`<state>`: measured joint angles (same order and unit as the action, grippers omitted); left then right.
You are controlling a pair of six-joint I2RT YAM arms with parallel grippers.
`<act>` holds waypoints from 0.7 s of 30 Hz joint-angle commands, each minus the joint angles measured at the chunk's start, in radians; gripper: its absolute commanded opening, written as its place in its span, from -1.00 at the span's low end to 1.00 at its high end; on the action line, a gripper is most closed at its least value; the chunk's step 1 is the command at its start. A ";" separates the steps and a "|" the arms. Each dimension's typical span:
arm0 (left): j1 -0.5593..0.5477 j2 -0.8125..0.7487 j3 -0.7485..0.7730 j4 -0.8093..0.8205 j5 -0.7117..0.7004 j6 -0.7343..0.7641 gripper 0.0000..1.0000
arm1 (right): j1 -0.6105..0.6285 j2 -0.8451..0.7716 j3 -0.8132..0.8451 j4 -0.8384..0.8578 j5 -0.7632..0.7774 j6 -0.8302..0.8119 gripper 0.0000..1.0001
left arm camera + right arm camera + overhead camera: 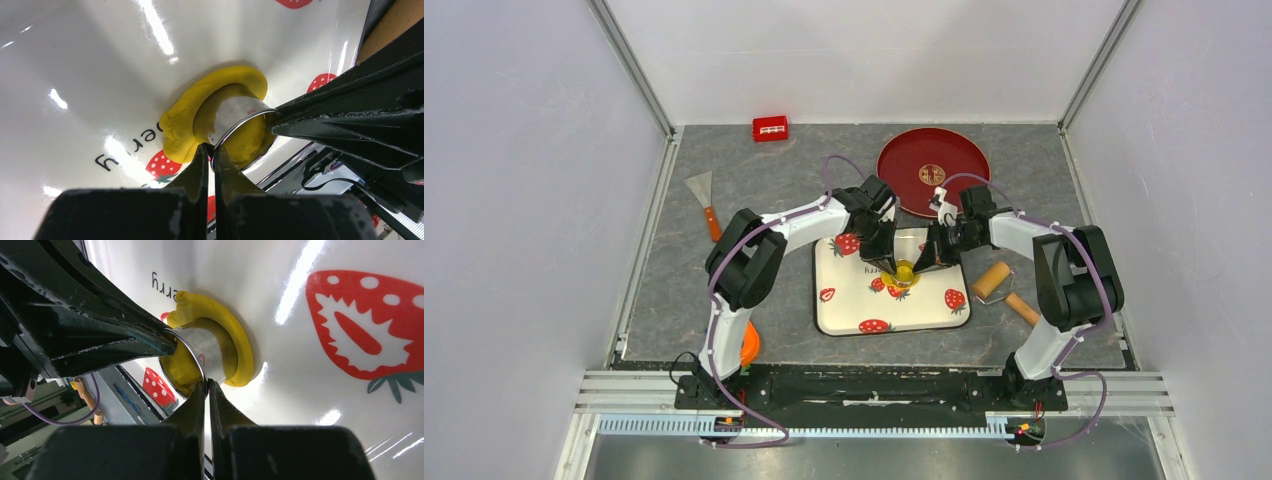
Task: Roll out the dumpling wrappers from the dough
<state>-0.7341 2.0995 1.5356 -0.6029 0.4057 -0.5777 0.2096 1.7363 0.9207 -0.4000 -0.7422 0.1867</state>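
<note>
On the strawberry mat, left tool and right tool closed tight on the metal ring, dough half-hidden inside.

Grey mottled stone-pattern table: carries a white rectangular glossy board with red strawberry prints, near centre. Far right of the board, close by: round dark-red plate. Right of the board: tan wooden roller with handle. Far left of it, well apart: small red rectangular box. Left of it: metal-bladed scraper with orange handle. Near left of it: orange item, partly hidden, not identifiable.
</note>
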 commanded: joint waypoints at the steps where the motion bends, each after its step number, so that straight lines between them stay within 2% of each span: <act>1: 0.007 0.088 -0.014 -0.067 -0.069 0.027 -0.96 | 0.040 0.064 -0.046 -0.052 0.210 -0.097 -1.00; 21: 0.007 0.148 -0.033 -0.097 -0.095 0.031 -0.96 | 0.101 0.162 -0.059 -0.077 0.308 -0.132 -1.00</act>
<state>-0.7238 2.1296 1.5543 -0.6231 0.4500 -0.5777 0.2367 1.7714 0.9424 -0.4252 -0.6983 0.1623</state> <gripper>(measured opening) 0.043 0.009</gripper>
